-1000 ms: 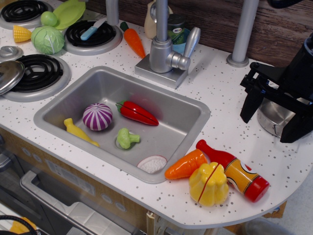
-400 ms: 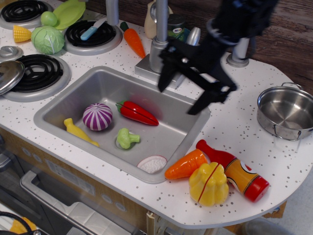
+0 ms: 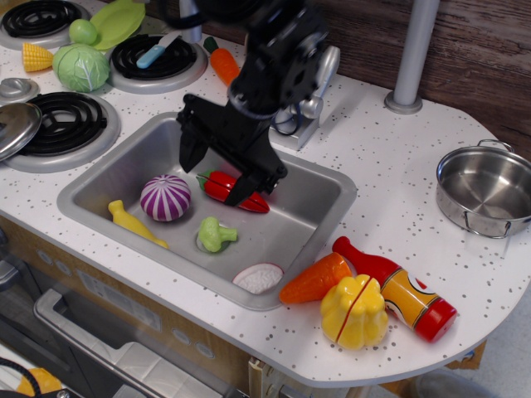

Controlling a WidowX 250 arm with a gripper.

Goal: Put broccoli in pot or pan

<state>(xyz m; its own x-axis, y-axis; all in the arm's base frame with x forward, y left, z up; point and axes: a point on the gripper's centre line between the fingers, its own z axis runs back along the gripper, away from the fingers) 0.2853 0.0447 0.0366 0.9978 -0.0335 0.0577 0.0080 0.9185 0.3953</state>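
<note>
Since the earlier frames, the gripper (image 3: 214, 170) has travelled left from the pot side of the counter and now hangs over the sink (image 3: 328, 207), jaws apart and holding nothing. Its left fingertip is above the far left part of the basin; its right fingertip overlaps the red pepper (image 3: 217, 186).

Sink contents, left to right:
- Yellow piece (image 3: 133, 222) near the left wall.
- Purple onion (image 3: 165, 197) just right of it.
- Broccoli (image 3: 214, 235) on the basin floor, nearer than the gripper and clear of both fingertips.
- Red pepper, farther back than the broccoli.
- Pale slice (image 3: 258, 278) at the near wall.

Right of the sink, an orange carrot (image 3: 314, 279), a yellow pepper (image 3: 354, 312) and a red bottle (image 3: 398, 290) lie clustered on the counter. The pot (image 3: 484, 191) stands at the far right, well apart from the gripper.
</note>
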